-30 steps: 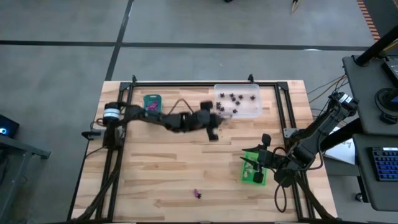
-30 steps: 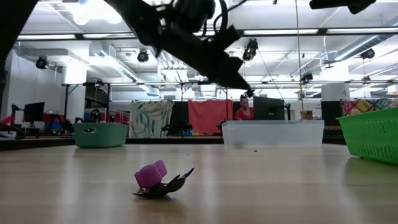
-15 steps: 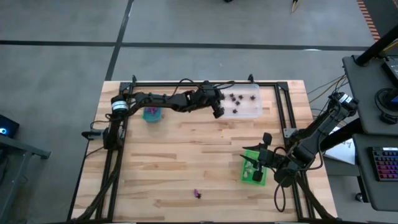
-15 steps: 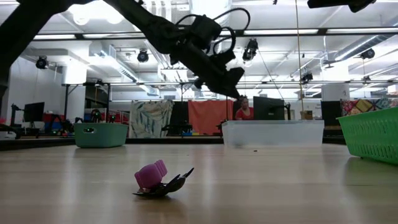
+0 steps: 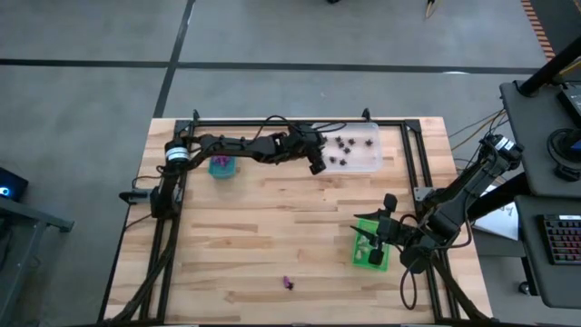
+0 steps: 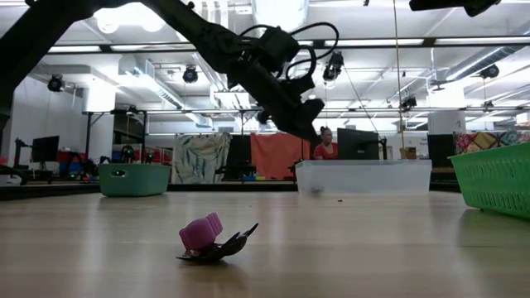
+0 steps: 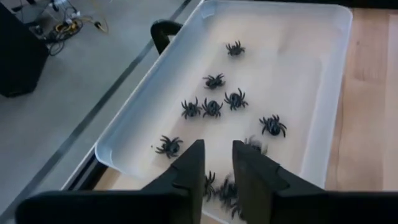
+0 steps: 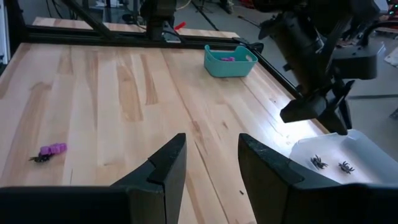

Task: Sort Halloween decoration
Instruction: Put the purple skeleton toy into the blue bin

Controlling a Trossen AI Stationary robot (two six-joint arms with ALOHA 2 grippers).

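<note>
High view: the wooden counter (image 5: 254,236) is spanned by the left arm, whose left pincer (image 5: 317,163) is held over the near edge of the clear tray (image 5: 370,164). Its fingers are parted slightly, with nothing between them. Black spider trinkets (image 7: 236,98) are scattered in the tray beneath and ahead of it. The right pincer (image 5: 374,245) is parked over the green tray (image 5: 359,258), well apart, partly open and empty. A teal tray (image 5: 221,167) is seen behind the left pincer, and one purple-and-black trinket (image 5: 288,283) far off.
</note>
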